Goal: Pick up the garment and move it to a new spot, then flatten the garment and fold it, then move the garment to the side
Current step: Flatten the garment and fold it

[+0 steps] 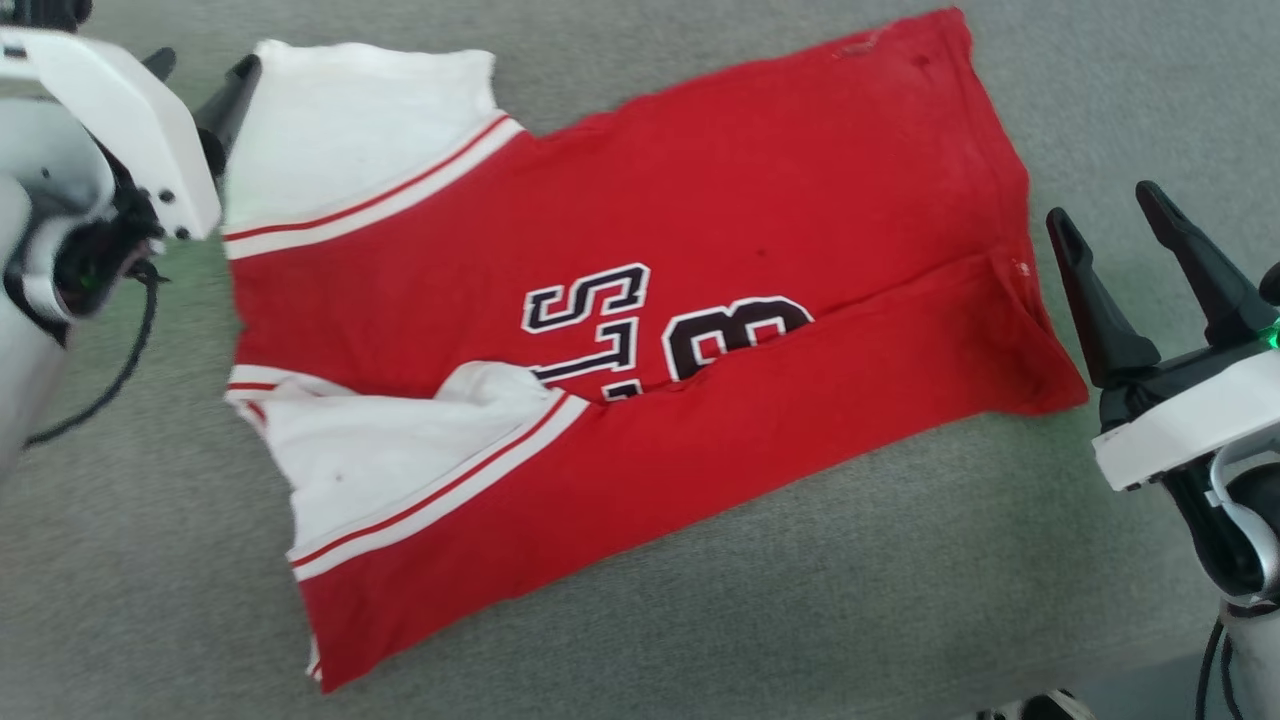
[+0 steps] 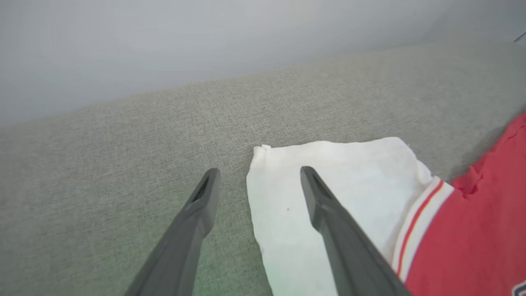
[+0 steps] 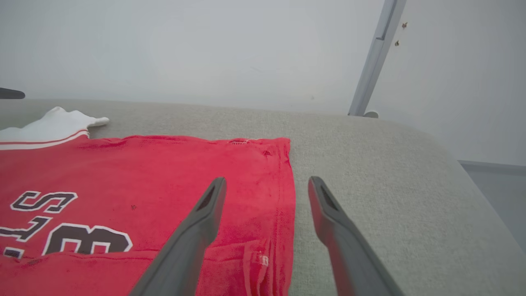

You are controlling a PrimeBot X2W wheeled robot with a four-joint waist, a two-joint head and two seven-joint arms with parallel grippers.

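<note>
One long side folded in, both grippers free

The left gripper [image 2: 259,172] stands wide and empty over the white sleeve's edge. The garment [image 1: 700,200] lies flat across the middle of the grey cushion [image 1: 700,620], its near long side turned over the lettering. The right gripper [image 1: 1103,202] is spread and empty just off the hem. Moving and flattening look done; further folds and the shift aside remain.

A big, soft, grey-green cushion [image 1: 700,640] lies flat — its cloth looks a bit rough. Behind it is a pale wall [image 3: 185,49] — a thin grey pole [image 3: 377,53] runs up it.
</note>
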